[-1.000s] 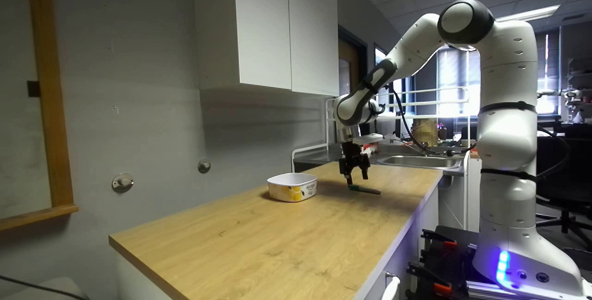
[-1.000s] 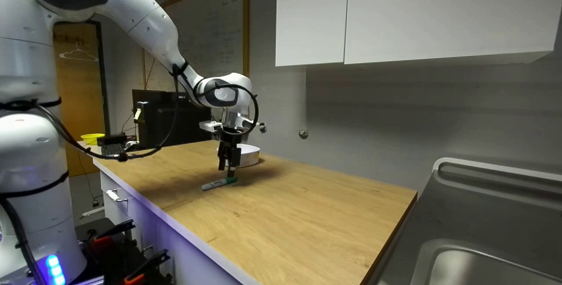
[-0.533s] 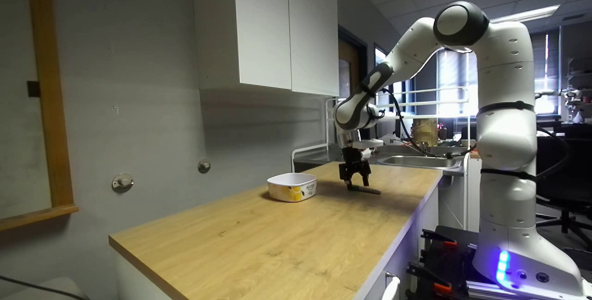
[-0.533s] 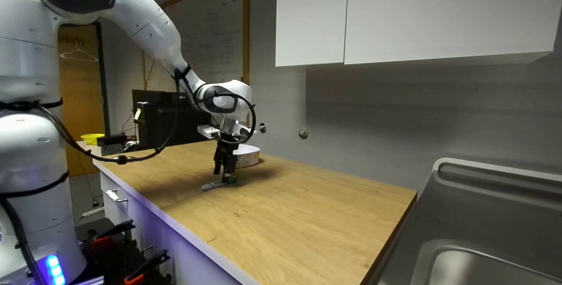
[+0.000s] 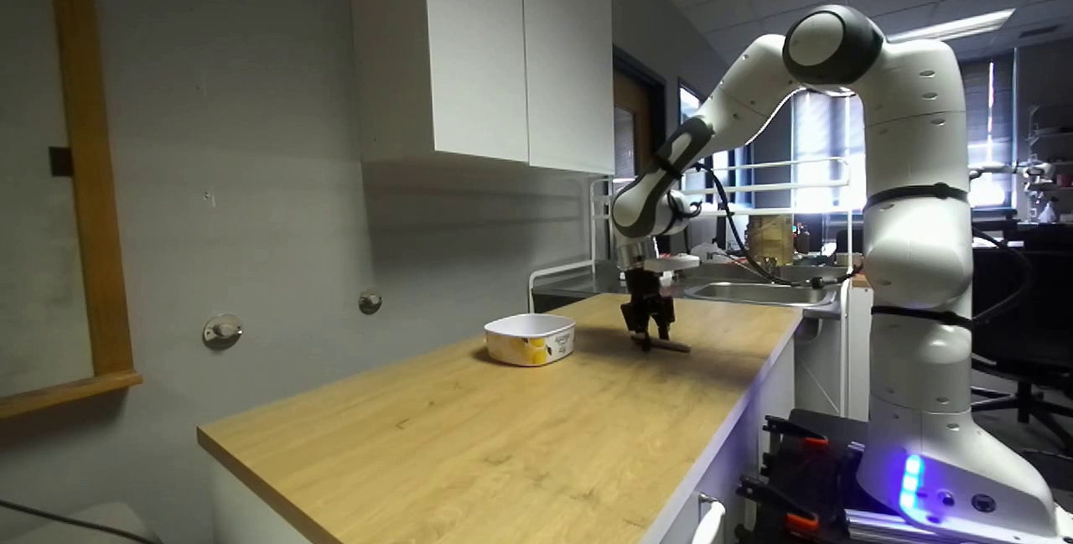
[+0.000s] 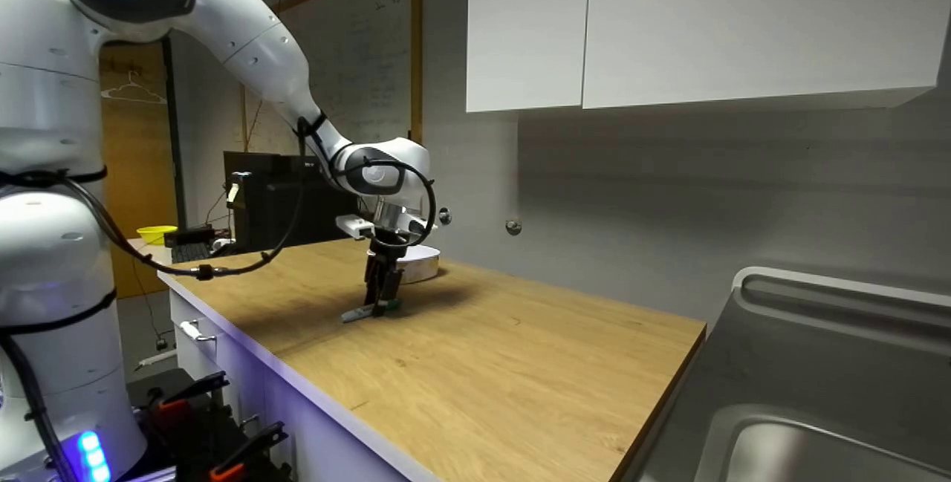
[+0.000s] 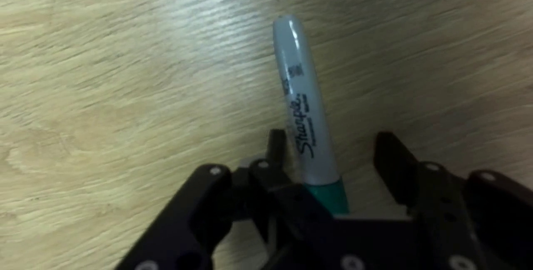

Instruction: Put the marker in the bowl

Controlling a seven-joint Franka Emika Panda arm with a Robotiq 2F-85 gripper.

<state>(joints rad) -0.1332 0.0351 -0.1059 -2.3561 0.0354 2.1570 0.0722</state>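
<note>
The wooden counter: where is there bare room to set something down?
Bare: between the marker and the sink top, and from the bowl to the opposite end of the wooden counter. Crowded: where the open gripper straddles the marker, near the bowl.

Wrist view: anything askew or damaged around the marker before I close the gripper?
The marker lies off-centre in the open gripper: close beside the picture-left finger, with a clear gap to the other. Contact can't be told. I see no damage.
</note>
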